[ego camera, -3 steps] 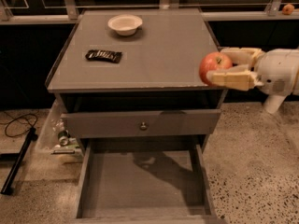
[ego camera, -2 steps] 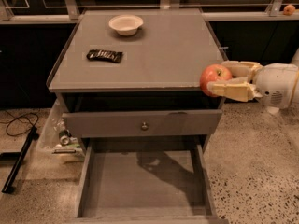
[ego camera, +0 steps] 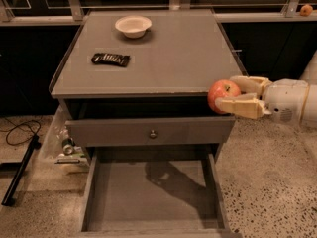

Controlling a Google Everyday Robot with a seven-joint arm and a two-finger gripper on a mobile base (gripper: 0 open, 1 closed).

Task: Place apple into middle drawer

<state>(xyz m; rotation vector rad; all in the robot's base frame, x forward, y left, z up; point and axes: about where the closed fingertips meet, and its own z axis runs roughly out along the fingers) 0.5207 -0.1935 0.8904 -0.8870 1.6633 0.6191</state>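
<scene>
A small red apple [ego camera: 223, 91] with yellowish patches hangs in the air off the cabinet's front right corner, held in my gripper [ego camera: 227, 95], which reaches in from the right and is shut on it. One cream finger [ego camera: 240, 106] lies in front of the fruit and the other behind it. Below and to the left, the middle drawer [ego camera: 99, 182] is pulled far out, a wide shallow grey box with a bare floor carrying my arm's shadow. The apple is level with the cabinet top, above the drawer's right wall.
Above the open drawer sits another drawer front with a round metal knob [ego camera: 153, 133]. On the grey cabinet top [ego camera: 178, 53] rest a white bowl [ego camera: 132, 25] and a dark snack wrapper [ego camera: 111, 59]. A tiny orange fruit [ego camera: 306, 9] lies on the far ledge. Bagged clutter [ego camera: 67, 148] stands at the left.
My gripper has carried the apple downward and a little toward the camera, from beside the cabinet top's right edge to its front right corner.
</scene>
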